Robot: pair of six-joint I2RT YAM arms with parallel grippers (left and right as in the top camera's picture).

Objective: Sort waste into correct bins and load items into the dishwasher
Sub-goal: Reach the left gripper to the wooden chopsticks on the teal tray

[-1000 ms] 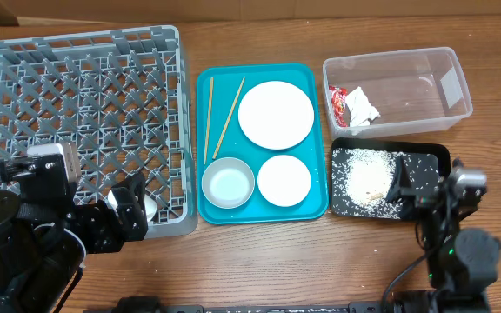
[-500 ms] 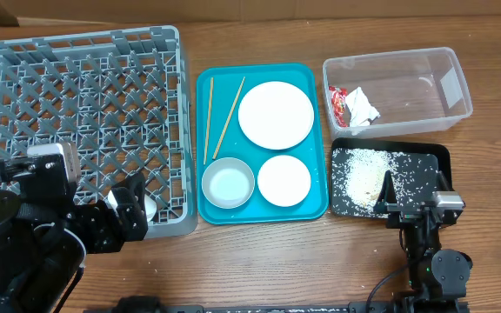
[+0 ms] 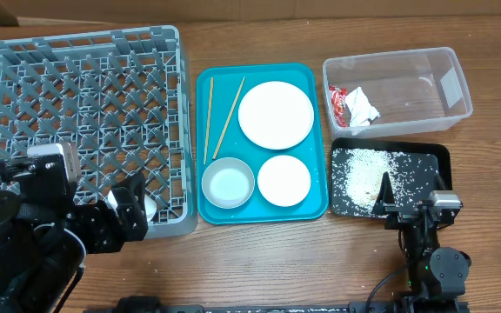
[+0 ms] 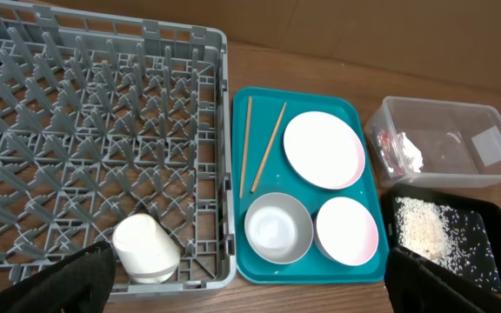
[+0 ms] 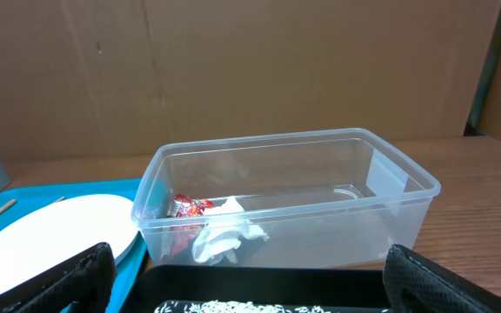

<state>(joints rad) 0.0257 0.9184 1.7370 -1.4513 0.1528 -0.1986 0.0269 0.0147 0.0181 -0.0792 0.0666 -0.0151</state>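
Right claw [image 3: 411, 209] sits low at the near edge of the black tray [image 3: 437, 155], wrist level, camera looking out across the tray to the clear tub [image 5: 290, 204]. Fingers spread wide, nothing between them: released. Left claw [image 4: 250, 278] is parked at the near right corner of the grey rack [image 3: 76, 122], tilted to look over the rack and teal tray [image 3: 316, 178]; its fingers are also wide apart and empty.

Red-and-white wrapper [image 3: 353, 106] lies in the left end of the tub. Rice grains [image 3: 364, 174] are heaped and scattered in the left part of the black tray. White cup [image 4: 144, 248] stands upside down in the rack's near right corner. On the teal tray: large plate [image 3: 276, 115] at the back right, small white dish [image 3: 283, 180] in front of it, grey bowl [image 3: 228, 183] at the near left just beside the dish, two chopsticks [image 3: 218, 119] along the left side, one straight and one slanted.

Versus a second ago: the right arm was twisted to the right with its claw over the rice pile; it has come down a little and squared up. Almost no change in the last half second. Left arm, dishes and wrapper unmoved.
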